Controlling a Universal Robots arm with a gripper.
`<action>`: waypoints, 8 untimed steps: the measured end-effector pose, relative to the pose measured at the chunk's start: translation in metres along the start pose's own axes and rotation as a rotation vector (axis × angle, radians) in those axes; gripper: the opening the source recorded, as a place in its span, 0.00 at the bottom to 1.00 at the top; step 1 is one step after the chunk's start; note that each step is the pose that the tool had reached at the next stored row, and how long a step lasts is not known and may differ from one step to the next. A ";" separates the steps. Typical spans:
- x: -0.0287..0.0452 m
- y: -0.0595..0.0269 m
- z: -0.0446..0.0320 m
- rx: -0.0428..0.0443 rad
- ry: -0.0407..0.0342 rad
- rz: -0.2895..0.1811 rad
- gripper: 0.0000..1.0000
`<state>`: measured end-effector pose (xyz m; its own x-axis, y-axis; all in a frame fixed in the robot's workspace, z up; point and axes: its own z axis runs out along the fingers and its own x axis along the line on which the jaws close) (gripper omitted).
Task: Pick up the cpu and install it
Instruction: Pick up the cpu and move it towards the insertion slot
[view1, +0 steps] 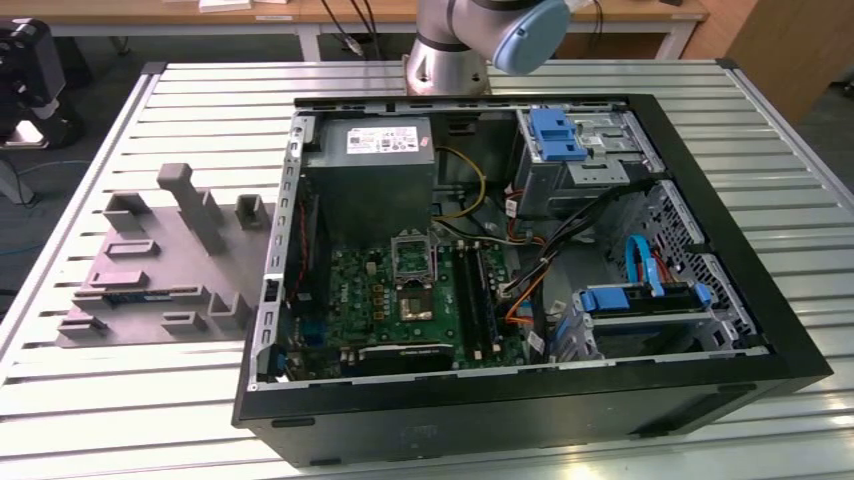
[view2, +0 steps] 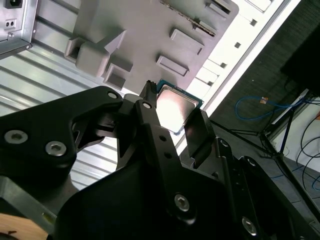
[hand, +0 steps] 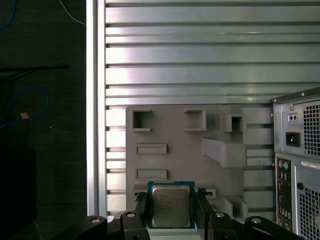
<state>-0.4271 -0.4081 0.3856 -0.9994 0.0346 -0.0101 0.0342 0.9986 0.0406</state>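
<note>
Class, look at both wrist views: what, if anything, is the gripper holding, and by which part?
The gripper holds the cpu, clamped by two opposite side edges, with its metal top left uncovered.

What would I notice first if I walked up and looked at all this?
The big open computer case lying on the slatted metal table grabs you first, with its green board showing inside. Next comes the shiny square cpu, pinched in the black end effector above the grey holder tray in both wrist views.
</note>
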 end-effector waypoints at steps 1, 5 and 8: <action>-0.0005 0.0000 -0.0001 0.0000 0.0001 0.000 0.47; -0.0021 0.0001 0.0000 0.0000 0.0001 0.000 0.47; -0.0033 0.0001 0.0000 0.0001 0.0001 0.000 0.47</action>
<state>-0.4238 -0.4081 0.3856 -0.9994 0.0346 -0.0100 0.0342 0.9986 0.0405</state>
